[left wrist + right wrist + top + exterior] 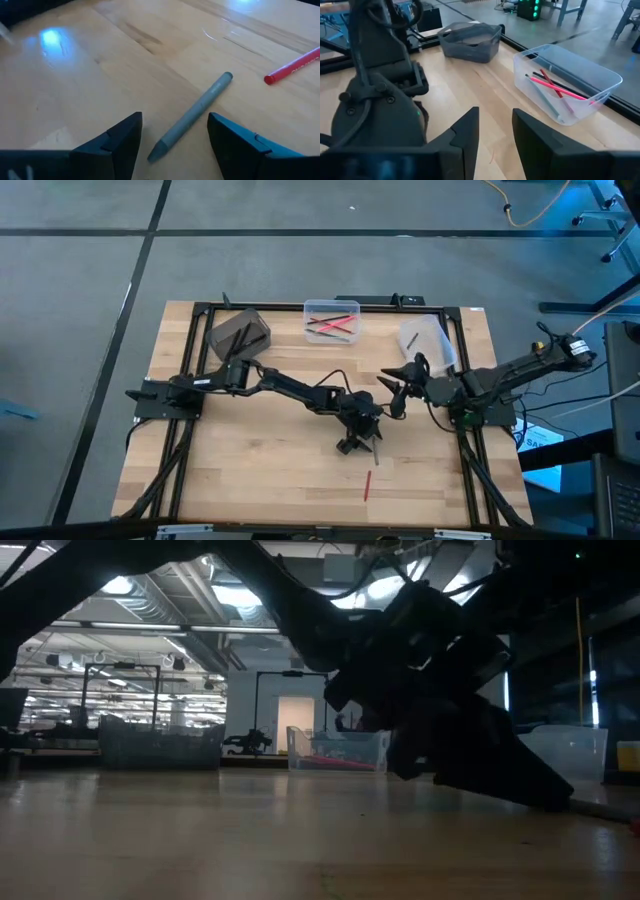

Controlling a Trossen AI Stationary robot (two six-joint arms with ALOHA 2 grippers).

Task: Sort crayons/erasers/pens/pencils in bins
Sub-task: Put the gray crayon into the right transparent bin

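Observation:
A grey crayon (192,117) lies flat on the wooden table. My left gripper (174,120) is open low over the table's middle (362,442), one finger on each side of the crayon's pointed end, not touching it. A red crayon (295,65) lies on the table just beyond, toward the near edge (368,485). My right gripper (496,125) hangs open and empty above the table right of centre (392,395). The clear bin (567,85) holds pink, red, grey and black sticks.
Three bins stand along the far edge: dark grey (238,332) at the left, clear (331,320) in the middle, whitish (425,340) at the right. The left arm (380,100) stretches across the table's middle. Bare wood lies at the near left.

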